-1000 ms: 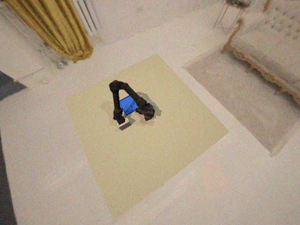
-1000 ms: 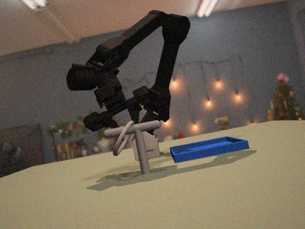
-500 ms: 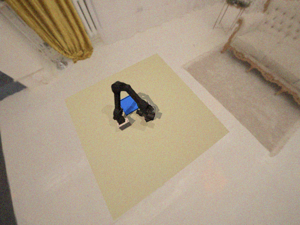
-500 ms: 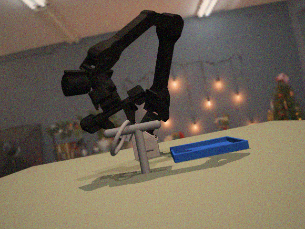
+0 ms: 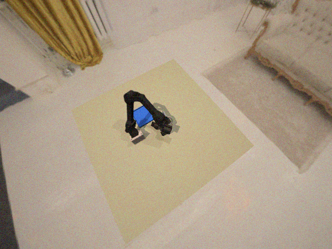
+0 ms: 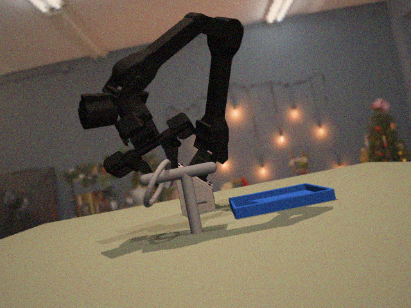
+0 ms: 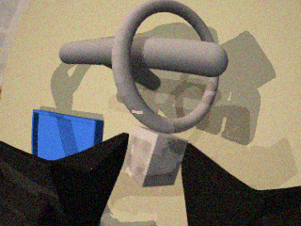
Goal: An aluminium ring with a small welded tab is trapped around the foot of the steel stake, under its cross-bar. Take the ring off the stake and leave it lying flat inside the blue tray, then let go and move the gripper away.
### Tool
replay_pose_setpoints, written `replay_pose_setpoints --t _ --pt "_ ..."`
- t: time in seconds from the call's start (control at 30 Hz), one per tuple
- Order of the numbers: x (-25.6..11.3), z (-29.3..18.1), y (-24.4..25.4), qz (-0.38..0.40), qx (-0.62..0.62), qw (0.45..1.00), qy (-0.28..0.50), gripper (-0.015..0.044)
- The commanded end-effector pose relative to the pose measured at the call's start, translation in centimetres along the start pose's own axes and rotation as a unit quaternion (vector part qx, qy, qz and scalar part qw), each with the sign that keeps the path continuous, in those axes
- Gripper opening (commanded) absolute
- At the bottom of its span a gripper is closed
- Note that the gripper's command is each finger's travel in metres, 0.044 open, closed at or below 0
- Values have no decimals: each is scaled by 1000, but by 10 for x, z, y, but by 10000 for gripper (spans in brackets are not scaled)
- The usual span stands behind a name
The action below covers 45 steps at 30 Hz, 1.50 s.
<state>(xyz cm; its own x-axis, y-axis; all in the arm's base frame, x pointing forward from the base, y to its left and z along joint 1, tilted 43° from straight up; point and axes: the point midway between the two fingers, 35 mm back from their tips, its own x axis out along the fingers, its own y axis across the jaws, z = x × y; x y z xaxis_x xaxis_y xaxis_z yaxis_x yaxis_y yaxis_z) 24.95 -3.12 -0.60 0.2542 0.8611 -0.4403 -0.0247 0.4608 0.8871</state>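
In the wrist view, the ring lies at 12 o'clock from the hand, whose fingers stand partly open, closed on the ring's welded tab. The ring is raised well off the desk but still encircles the cross-bar, between the upright of the stake and one bar end.

That end is the key: it points to 9 o'clock in the exterior view and 3 o'clock in the wrist view. The bar's long axis passes through the ring's opening, so the ring likely needs drawing along it, past that end, before any lowering. Tilting too far could bind it on the bar.

The single arm also has to serve the blue tray, at 10 o'clock from the hand in the top view. Nothing shows inside except shadow.
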Motion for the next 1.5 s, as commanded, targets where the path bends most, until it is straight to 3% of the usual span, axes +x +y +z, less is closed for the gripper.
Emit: replay_pose_setpoints --t 0.0,1.47 --pt "-4 3 -3 -2 -4 1000 0 0" --pt "-17 6 -24 -3 -4 1000 0 0"
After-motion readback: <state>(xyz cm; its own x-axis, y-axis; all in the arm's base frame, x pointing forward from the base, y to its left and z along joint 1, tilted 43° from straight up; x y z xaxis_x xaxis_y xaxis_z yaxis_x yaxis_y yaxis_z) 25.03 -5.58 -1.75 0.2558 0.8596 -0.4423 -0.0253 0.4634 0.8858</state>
